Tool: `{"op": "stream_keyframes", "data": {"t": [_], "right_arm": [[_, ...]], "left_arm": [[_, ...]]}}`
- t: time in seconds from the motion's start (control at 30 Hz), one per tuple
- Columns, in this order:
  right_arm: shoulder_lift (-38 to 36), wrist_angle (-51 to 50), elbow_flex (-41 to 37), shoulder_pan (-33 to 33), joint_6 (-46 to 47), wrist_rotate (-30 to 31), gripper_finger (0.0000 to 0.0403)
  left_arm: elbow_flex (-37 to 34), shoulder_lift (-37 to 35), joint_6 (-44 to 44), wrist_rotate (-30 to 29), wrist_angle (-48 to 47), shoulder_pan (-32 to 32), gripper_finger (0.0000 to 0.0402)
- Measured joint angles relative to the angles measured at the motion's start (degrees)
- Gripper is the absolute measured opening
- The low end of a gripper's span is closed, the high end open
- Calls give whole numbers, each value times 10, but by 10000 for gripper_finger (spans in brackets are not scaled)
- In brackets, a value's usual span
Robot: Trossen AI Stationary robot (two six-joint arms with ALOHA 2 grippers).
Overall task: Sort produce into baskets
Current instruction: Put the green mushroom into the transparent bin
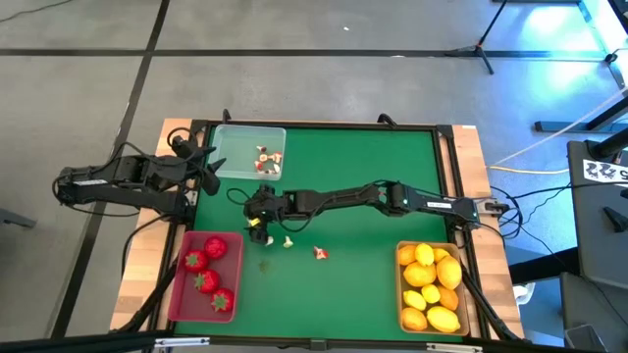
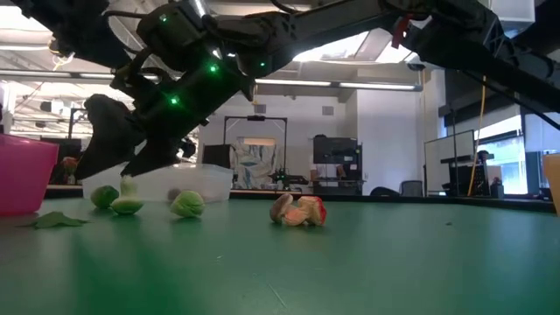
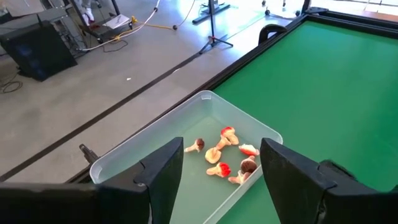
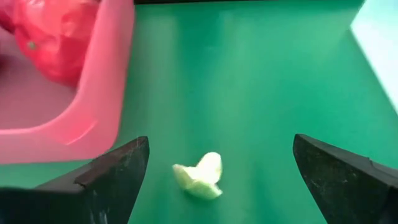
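Pale green piece [image 4: 200, 176] between wide-open, empty right hand [image 4: 217, 177], beside red basket [image 4: 93, 118]; may roll away if nudged.

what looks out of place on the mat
A few small pieces lie loose on the green mat, outside any tray: a red-and-white bit and pale green bits by the open right claw.

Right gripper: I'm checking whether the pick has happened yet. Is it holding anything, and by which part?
Nothing is held. The right gripper is open, its fingers apart on either side of a small pale green piece lying on the green table.
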Motion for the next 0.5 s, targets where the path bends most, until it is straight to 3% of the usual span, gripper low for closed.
{"op": "stream_keyframes", "data": {"t": [0.5], "right_arm": [[35, 23, 0, -3, 18, 0, 391]], "left_arm": [[0, 0, 0, 0, 0, 0, 210]]}}
